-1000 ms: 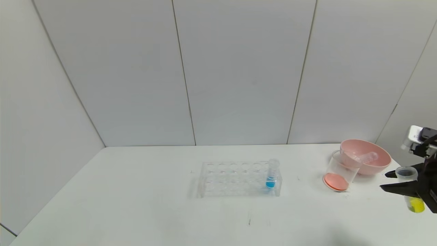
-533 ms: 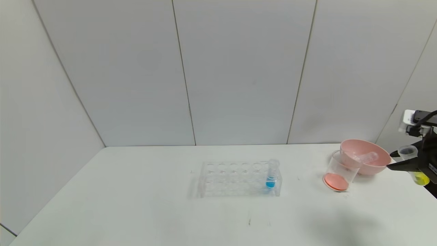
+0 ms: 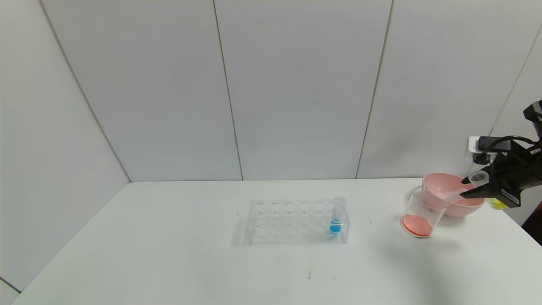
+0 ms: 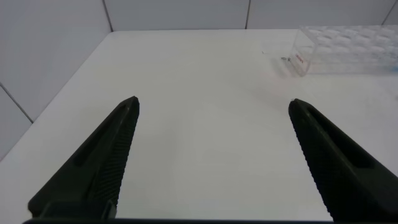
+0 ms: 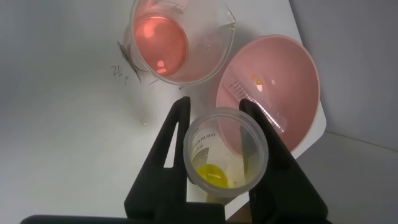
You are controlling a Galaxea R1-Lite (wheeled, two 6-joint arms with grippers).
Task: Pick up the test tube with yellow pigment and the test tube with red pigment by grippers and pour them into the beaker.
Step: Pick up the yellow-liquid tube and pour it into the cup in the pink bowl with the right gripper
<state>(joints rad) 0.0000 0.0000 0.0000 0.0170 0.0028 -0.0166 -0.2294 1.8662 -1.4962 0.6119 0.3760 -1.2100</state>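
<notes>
My right gripper (image 3: 464, 189) is shut on the test tube with yellow pigment (image 3: 479, 178), held above the table's right edge beside the pink bowl. The tube is tilted, with its rim toward the beaker (image 3: 420, 213) and the yellow liquid at its low end. In the right wrist view the tube (image 5: 227, 155) sits between the fingers of the gripper (image 5: 216, 101), with the beaker (image 5: 177, 40) beyond the tips. The beaker holds red-orange liquid. No tube with red liquid shows. My left gripper (image 4: 213, 102) is open and empty over bare table.
A pink bowl (image 3: 459, 207) stands right of the beaker, with an empty clear tube (image 3: 455, 195) lying in it. A clear rack (image 3: 292, 222) at mid-table holds a blue-liquid tube (image 3: 336, 217). The rack's corner (image 4: 311, 46) shows in the left wrist view.
My right gripper has moved left toward the bowl and beaker with the yellow tube, which has tilted. Nothing else has moved.
</notes>
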